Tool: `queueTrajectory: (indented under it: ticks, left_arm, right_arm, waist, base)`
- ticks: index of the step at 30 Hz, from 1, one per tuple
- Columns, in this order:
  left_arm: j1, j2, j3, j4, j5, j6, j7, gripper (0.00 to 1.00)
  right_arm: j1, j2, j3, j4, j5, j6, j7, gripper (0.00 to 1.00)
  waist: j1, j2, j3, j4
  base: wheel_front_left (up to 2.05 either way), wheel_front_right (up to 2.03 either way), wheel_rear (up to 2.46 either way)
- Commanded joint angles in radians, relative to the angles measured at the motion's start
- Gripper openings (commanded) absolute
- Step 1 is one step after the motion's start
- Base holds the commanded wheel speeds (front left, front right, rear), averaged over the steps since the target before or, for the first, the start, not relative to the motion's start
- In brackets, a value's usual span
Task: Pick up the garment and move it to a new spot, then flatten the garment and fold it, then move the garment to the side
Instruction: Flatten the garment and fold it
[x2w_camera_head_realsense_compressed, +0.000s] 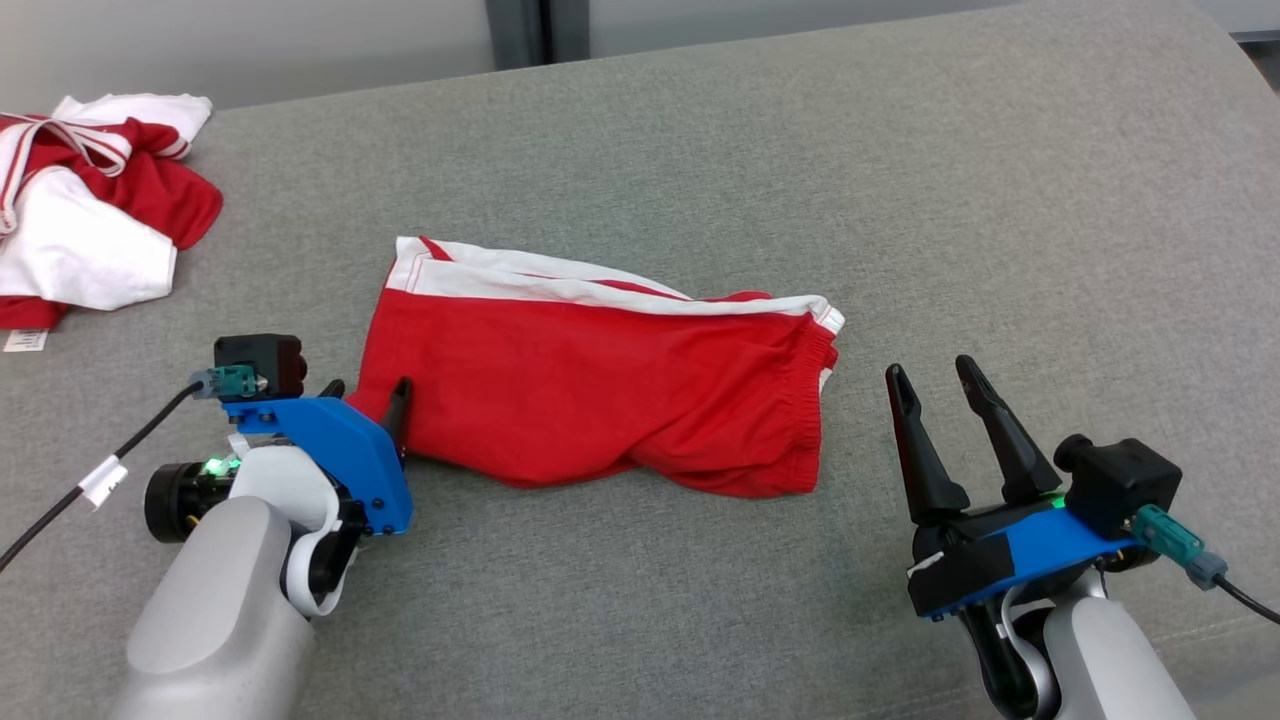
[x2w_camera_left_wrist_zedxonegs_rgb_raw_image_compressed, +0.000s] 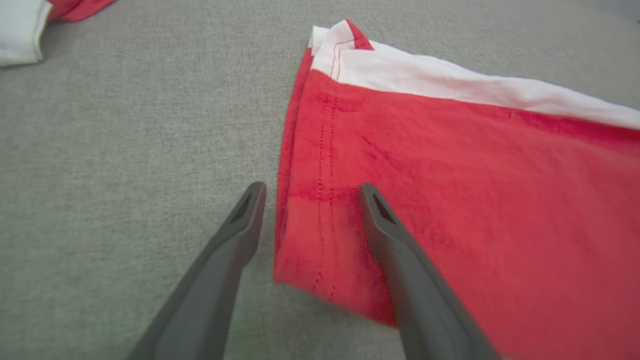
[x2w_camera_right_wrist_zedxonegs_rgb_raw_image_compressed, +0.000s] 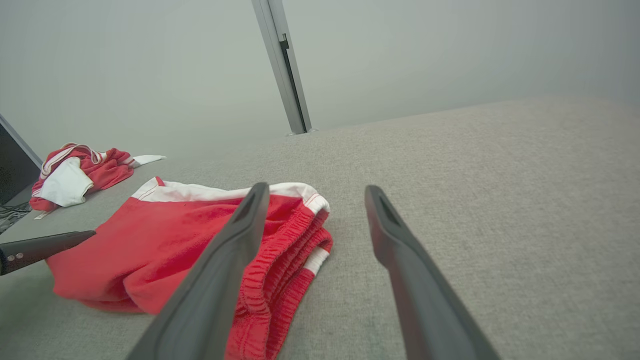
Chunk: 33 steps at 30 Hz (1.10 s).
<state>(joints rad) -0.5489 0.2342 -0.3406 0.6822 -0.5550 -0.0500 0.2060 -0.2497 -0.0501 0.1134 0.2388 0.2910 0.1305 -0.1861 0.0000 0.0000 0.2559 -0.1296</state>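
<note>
Garment (x2w_camera_head_realsense_compressed: 590, 400), a pair of red shorts with a white band along the far side, lay folded near the middle of the grey cloth-covered worktop (x2w_camera_head_realsense_compressed: 950, 180). Its elastic waistband pointed toward the worktop's right edge and its stitched leg hem toward the left edge. The cloth was mostly flat, with some bunching along the near edge and at the waistband, where the layers were stacked.

The left gripper (x2w_camera_head_realsense_compressed: 367, 390) stood at the hem end with its jaws wide apart and held nothing. In the left wrist view the left gripper (x2w_camera_left_wrist_zedxonegs_rgb_raw_image_compressed: 312, 190) straddled the hem of the garment (x2w_camera_left_wrist_zedxonegs_rgb_raw_image_compressed: 450, 200). One finger was over bare worktop just beside the cloth and the other lay over the red fabric. Whether that finger pressed on the cloth I could not tell.

The right gripper (x2w_camera_head_realsense_compressed: 930, 368) was also spread open and empty. It sat near the waistband end but apart from it, toward the worktop's near right. From the right wrist view the right gripper (x2w_camera_right_wrist_zedxonegs_rgb_raw_image_compressed: 316, 189) had grey surface between its fingers, with the garment (x2w_camera_right_wrist_zedxonegs_rgb_raw_image_compressed: 150, 240) off to one side.

A loose pile of red and white clothes (x2w_camera_head_realsense_compressed: 90, 220) lay at the worktop's far left corner, well apart from the shorts.
</note>
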Motion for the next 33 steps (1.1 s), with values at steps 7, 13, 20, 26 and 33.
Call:
queueTrajectory:
  ticks: [7,13,20,26,33]
  left_arm:
    - [0.015,0.02,-0.01,0.01,-0.018,0.025,0.092,1.0]
    - [0.035,0.003,-0.012,0.004,-0.046,0.012,0.129,0.07]
    - [0.06,-0.004,0.014,-0.017,-0.075,0.018,0.087,0.0]
    - [0.133,-0.025,0.015,-0.067,-0.083,0.03,0.034,0.0]
    - [0.265,-0.054,0.009,-0.169,-0.102,0.067,0.012,0.0]
  right_arm:
    - [0.033,-0.001,0.01,-0.037,0.008,0.0,0.014,1.0]
    - [0.034,-0.001,0.01,-0.045,0.01,0.0,0.015,1.0]
    - [0.05,-0.001,-0.006,-0.038,0.004,0.0,0.007,1.0]
    - [0.089,-0.001,-0.06,-0.029,-0.014,0.0,0.021,1.0]
    - [0.132,-0.001,-0.11,-0.047,-0.033,0.0,0.048,1.0]
  waist:
    - [0.0,0.0,0.007,-0.027]
    - [0.0,0.0,0.004,-0.038]
    - [0.0,0.0,-0.021,-0.028]
    - [0.0,0.0,-0.084,0.028]
    - [0.0,0.0,-0.134,0.096]
  base:
    - [0.0,0.0,0.0]
    - [0.0,0.0,0.0]
    - [0.0,0.0,0.0]
    - [0.0,0.0,0.0]
    - [0.0,0.0,0.0]
